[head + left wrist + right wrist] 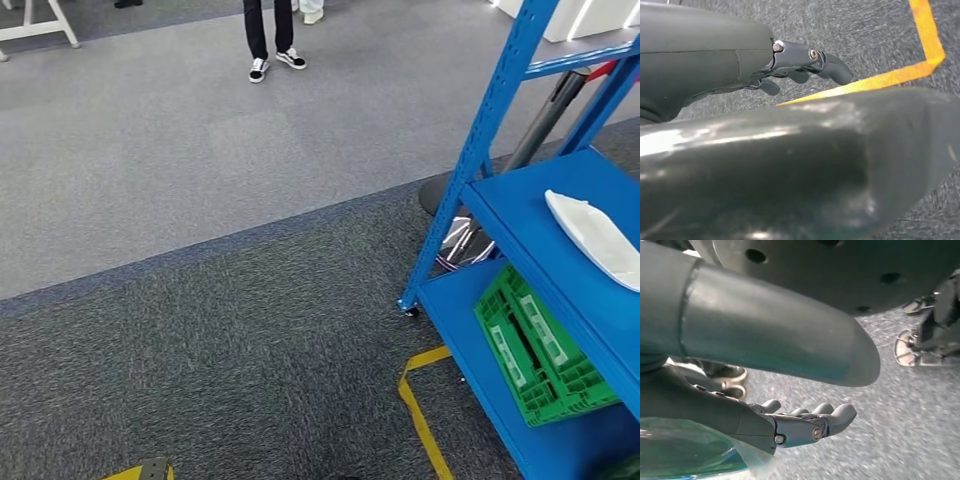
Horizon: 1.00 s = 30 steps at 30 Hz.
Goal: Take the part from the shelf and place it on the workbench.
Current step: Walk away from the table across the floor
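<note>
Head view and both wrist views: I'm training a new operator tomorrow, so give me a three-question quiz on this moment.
1. True or false: the white part lies on the carpet.
2. What lies on the blue shelf's lowest level?
A. green crate
B. red box
C. white part
3. Fill in: the left hand and right hand hang over the floor, each holding ____.

Key
1. False: it rests on the shelf's middle level.
2. A: the green crate lies there.
3. Nothing: the fingers of both are extended.
</note>
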### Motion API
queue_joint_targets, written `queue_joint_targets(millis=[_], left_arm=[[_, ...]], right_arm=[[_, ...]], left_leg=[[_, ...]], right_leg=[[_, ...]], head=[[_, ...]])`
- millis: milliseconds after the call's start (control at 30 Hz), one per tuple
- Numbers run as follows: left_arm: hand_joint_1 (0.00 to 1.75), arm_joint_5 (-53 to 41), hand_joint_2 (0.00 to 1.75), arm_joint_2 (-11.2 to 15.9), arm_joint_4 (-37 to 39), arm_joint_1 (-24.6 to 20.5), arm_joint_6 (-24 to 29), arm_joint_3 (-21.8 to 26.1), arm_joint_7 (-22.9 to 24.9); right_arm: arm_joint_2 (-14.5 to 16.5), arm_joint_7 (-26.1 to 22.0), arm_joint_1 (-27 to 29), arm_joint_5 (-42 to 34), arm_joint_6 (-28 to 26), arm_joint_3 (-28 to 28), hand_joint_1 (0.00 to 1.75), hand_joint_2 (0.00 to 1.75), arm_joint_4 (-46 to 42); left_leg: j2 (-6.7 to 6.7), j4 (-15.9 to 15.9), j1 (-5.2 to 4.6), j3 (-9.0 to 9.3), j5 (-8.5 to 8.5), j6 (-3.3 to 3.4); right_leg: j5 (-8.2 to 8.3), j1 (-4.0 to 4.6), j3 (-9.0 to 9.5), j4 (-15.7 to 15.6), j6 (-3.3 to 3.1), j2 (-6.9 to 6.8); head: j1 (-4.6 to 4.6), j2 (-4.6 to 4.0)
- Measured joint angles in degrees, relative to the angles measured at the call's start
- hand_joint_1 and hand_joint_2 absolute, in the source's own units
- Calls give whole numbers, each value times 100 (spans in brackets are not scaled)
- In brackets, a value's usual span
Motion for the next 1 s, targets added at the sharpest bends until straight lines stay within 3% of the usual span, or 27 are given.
queue_joint_targets(millis=[67,133,200,267,333,400,467,500,533,567,633,700,767,833,900,967,1000], left_arm=[[0,-48,0,-1,0,-4,4,0,21],[0,-120,0,5,0,-5,14,-1,68],[0,-179,0,9,0,-13,19,-5,101],[0,-214,0,4,0,-29,7,-13,107],[0,-229,0,1,0,-38,-4,-17,103],[0,-231,0,1,1,-28,-7,-18,100],[0,-227,0,-1,3,-9,-13,-18,83],[0,-226,0,-2,3,-5,-25,-17,54],[0,-232,0,-3,4,-7,-45,-18,7],[0,-248,0,-3,4,-14,-68,-20,-47],[0,-302,0,4,4,-36,-105,-32,-129],[0,-362,0,14,5,-52,-113,-52,-117],[0,-408,0,16,6,-57,-100,-74,-35],[0,-440,0,19,7,-58,-87,-96,39],[0,-457,0,22,8,-46,-87,-108,81],[0,-459,0,24,11,-27,-98,-109,106],[0,-459,0,24,13,-26,-106,-109,107]], right_arm=[[0,8,13,30,2,1,0,0,0],[9,-31,-5,33,-20,1,0,0,0],[19,-88,-19,7,-33,1,0,0,0],[20,-119,-6,-22,-29,0,0,0,1],[23,-127,-4,-34,-22,-2,0,0,2],[28,-128,-14,-36,-19,-2,0,0,2],[30,-121,-15,-32,-21,-1,0,0,2],[30,-111,-10,-30,-27,-1,0,0,2],[30,-99,-4,-30,-36,-2,0,0,2],[31,-89,0,-36,-47,-2,0,0,2],[45,-83,-3,-60,-65,-5,0,0,2],[59,-85,-11,-92,-72,-8,0,0,2],[68,-79,4,-119,-80,-19,0,0,4],[75,-68,23,-128,-97,-40,0,0,7],[78,-61,8,-127,-113,-58,0,0,8],[80,-62,-5,-118,-125,-64,0,0,8],[80,-65,-2,-112,-131,-65,0,0,8]], left_leg=[[139,22,12,19,-35,-43],[250,66,-4,29,-94,-118],[344,93,-24,51,-135,-180],[392,110,-1,90,-172,-235],[178,370,30,10,-381,-287],[-112,1072,40,-291,-772,-298],[-201,1716,36,-599,-996,-274],[-219,1774,32,-643,-941,-250],[-252,1598,24,-584,-769,-217],[-325,1250,13,-444,-529,-179],[-653,515,0,-148,-167,-103],[-851,206,-11,-39,-103,-71],[-735,123,-13,-22,-86,-54],[-572,28,1,10,-34,-16],[-380,-16,-5,25,-10,7],[-172,-13,-17,22,-17,11],[-77,-12,-17,24,-24,9]], right_leg=[[341,-36,370,-642,37,-146],[530,-22,769,-1306,10,-357],[519,12,878,-1479,-80,-386],[525,15,868,-1481,-170,-263],[540,6,874,-1491,-245,-143],[550,12,869,-1495,-301,-7],[557,38,863,-1493,-327,160],[560,51,865,-1492,-331,248],[564,60,870,-1492,-332,338],[569,64,877,-1491,-330,421],[585,59,861,-1484,-306,573],[621,31,801,-1477,-245,709],[655,5,737,-1483,-173,825],[544,21,612,-1324,-133,618],[214,40,305,-727,-101,229],[-45,23,-16,-56,-55,55],[-39,9,-58,52,-33,19]], head=[[1,0],[-4,0],[-25,0],[-40,0],[-53,0],[-69,0],[-70,0],[-69,0],[-68,0],[-69,0],[-65,0],[-68,0],[-73,0],[-57,0],[-32,0],[-19,0],[-20,0]])
